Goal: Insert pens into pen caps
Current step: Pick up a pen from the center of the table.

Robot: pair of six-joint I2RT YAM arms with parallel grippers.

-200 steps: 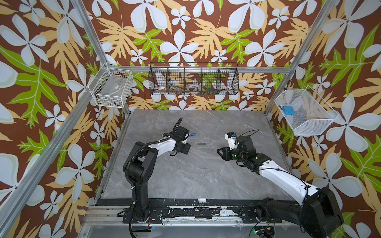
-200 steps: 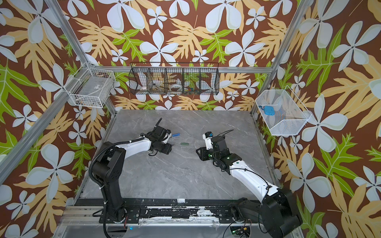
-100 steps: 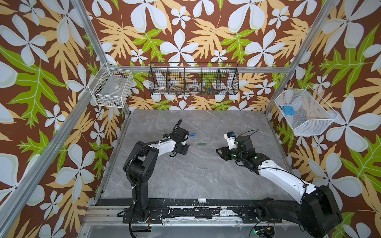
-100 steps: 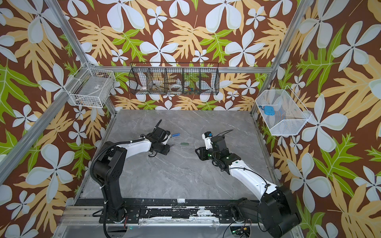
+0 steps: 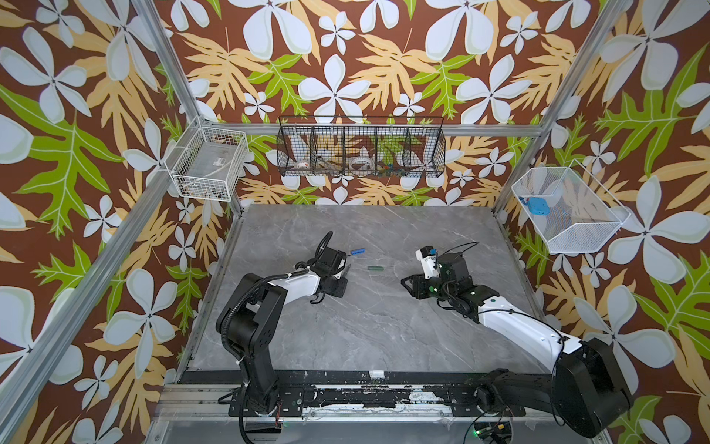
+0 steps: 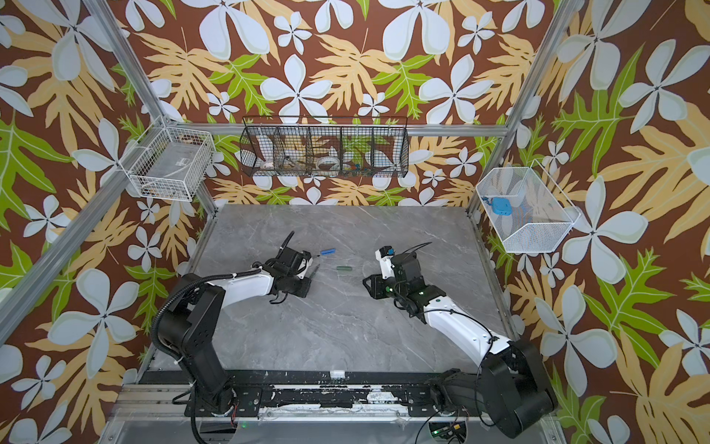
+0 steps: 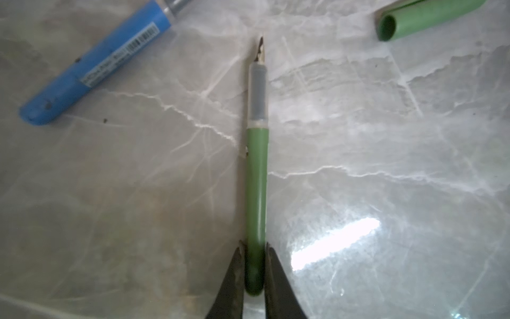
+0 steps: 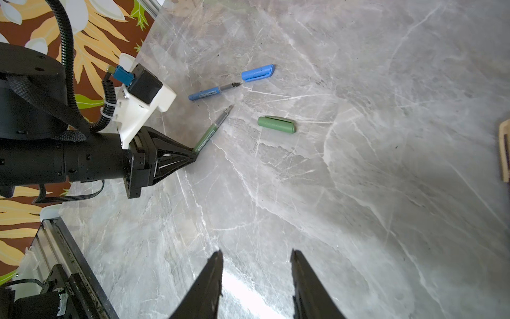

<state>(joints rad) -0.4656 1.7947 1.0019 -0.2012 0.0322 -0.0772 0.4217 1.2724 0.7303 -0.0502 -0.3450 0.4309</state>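
A green pen (image 7: 256,165) lies on the grey table, its thin tip pointing away from my left gripper (image 7: 255,250), which is shut on the pen's rear end. The same pen (image 8: 212,129) and grip show in the right wrist view. Beyond the tip a green pen cap (image 8: 276,124) lies on its side, apart from the pen. A blue pen (image 8: 212,91) lies with its tip just short of a blue pen cap (image 8: 258,73). In both top views the green cap (image 5: 375,268) sits between the arms. My right gripper (image 8: 256,254) hovers open and empty over bare table.
Wire baskets hang on the walls: a white one (image 5: 209,165) at the left, a black one (image 5: 361,152) at the back, a white one (image 5: 564,211) at the right. A tan object (image 8: 505,149) shows at the edge of the right wrist view.
My left gripper has closed on the rear end of the green pen. The right arm has stayed where it was, jaws unchanged.
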